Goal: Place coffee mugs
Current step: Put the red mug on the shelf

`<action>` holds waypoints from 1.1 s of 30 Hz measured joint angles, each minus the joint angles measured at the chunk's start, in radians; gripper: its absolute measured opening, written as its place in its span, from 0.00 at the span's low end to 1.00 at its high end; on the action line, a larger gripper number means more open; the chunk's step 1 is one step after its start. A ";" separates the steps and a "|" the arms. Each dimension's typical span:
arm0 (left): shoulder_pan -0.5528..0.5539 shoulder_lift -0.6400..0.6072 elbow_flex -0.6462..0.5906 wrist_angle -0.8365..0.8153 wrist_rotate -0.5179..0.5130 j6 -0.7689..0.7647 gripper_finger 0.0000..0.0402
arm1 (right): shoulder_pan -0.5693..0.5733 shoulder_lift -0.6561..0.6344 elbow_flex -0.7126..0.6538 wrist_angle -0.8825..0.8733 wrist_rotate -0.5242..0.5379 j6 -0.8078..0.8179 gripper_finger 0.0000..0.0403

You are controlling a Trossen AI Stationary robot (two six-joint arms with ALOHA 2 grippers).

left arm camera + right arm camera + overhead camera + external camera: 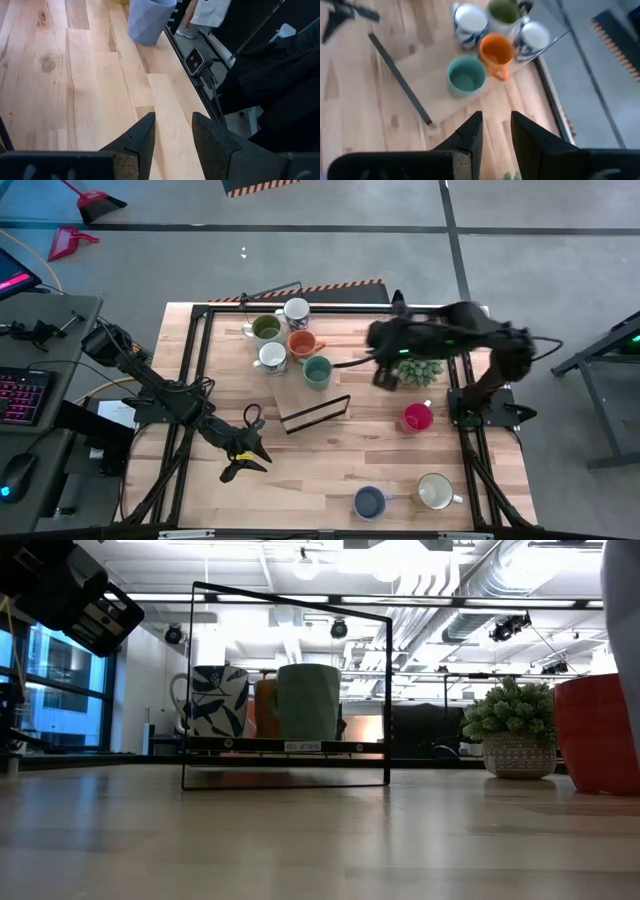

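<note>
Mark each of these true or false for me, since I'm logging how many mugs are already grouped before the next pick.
1. Five mugs stand clustered near the table's far edge, among them the orange ceramic mug and the teal green ceramic mug. True.
2. The red ceramic mug stands in that cluster. False: it stands apart, near the small spiky green potted plant.
3. The left gripper holds a mug. False: its jaws are apart with nothing between them.
4. The blue ceramic mug and a cream ceramic mug stand near the table's front edge. True.
5. The right gripper hangs empty above the table. True.
</note>
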 joint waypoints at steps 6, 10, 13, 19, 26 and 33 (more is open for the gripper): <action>0.000 0.000 0.000 0.000 0.000 0.000 0.29 | 0.087 -0.216 -0.234 0.083 0.099 0.057 0.19; 0.001 0.000 0.000 0.000 0.000 -0.001 0.29 | 0.143 -0.453 -0.667 0.360 0.141 0.106 0.19; 0.001 0.000 0.000 0.000 -0.001 -0.010 0.29 | 0.160 -0.648 -0.994 0.660 0.137 0.107 0.19; 0.001 0.000 0.000 -0.004 -0.001 -0.113 0.29 | 0.141 -0.960 -1.470 1.124 0.061 0.099 0.19; 0.001 0.000 0.000 -0.007 -0.001 -0.157 0.29 | 0.136 -1.133 -1.783 1.334 0.001 0.123 0.19; 0.015 0.000 0.000 -0.010 -0.016 -0.200 0.29 | 0.136 -1.198 -2.028 1.653 -0.012 0.081 0.19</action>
